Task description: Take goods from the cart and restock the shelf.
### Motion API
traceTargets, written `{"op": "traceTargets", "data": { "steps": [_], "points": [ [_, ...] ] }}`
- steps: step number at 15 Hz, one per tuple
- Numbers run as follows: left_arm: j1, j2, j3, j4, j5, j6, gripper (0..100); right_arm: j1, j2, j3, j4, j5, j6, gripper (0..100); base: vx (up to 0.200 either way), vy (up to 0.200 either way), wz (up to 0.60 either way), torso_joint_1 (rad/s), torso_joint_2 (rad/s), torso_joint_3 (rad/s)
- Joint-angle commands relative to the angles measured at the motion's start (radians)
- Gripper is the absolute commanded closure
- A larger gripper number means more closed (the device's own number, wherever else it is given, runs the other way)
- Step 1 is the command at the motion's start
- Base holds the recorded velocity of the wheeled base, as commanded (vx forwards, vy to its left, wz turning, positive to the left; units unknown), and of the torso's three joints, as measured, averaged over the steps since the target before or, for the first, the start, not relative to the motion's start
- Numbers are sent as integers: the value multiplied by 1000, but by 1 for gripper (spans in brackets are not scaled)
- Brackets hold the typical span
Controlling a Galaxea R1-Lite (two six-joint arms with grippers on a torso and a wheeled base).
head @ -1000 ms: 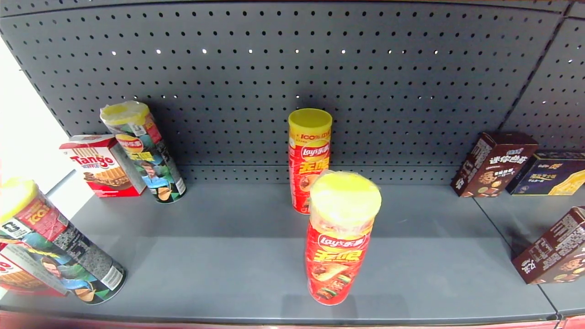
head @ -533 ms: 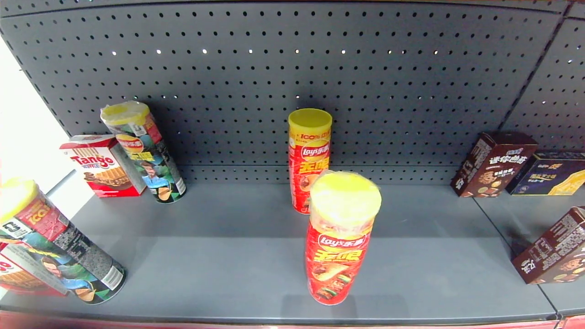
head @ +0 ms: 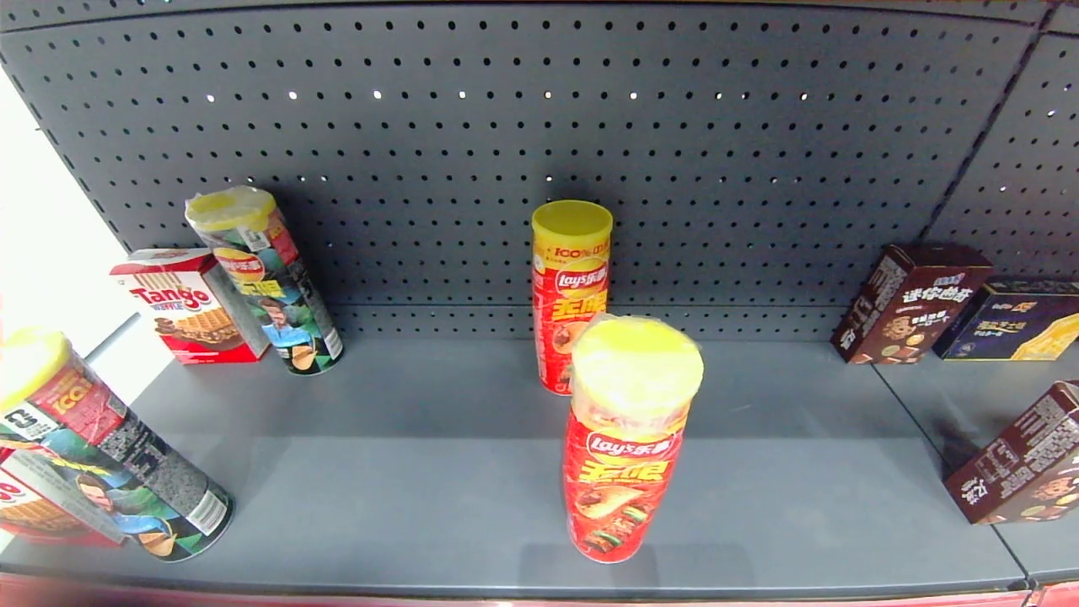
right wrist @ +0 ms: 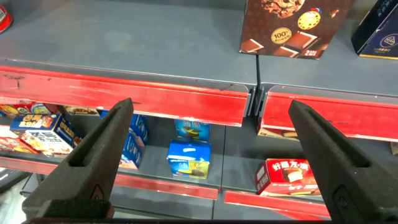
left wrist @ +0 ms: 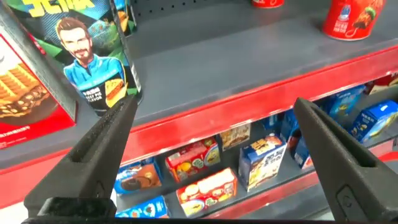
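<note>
Left gripper [left wrist: 214,115]: fingers wide apart, empty, held before the shelf's red edge strip [left wrist: 261,96]. Right gripper [right wrist: 210,107]: likewise apart and empty, before the same strip. On the shelf [head: 405,472], the front crisp can [head: 628,447] stands upright near the edge. The rear crisp can [head: 571,295] stands just behind it, by the pegboard [head: 506,126]. Over the last second, 0 items have moved. Judgement: this placement is finished, and the next item must come from the cart.
</note>
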Motion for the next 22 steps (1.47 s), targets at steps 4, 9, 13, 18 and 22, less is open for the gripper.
{"op": "traceTargets", "data": {
  "steps": [4,9,13,18,22],
  "points": [
    [3,-6,0,66,333,-33,0,1,2,0,0,0,-1,0,0,0,0,0,0,0],
    [-5,-5,0,71,288,-19,0,1,2,0,0,0,1,0,0,0,0,0,0,0],
    [-11,11,0,72,255,-31,0,2,2,0,0,5,-1,0,0,0,0,0,0,0],
    [-8,9,0,72,255,-30,0,17,345,-342,32,54,-50,0,0,0,0,0,0,0],
    [-19,35,0,72,253,-25,0,175,638,-497,-69,180,-125,0,0,0,0,0,0,0]
  ]
}}
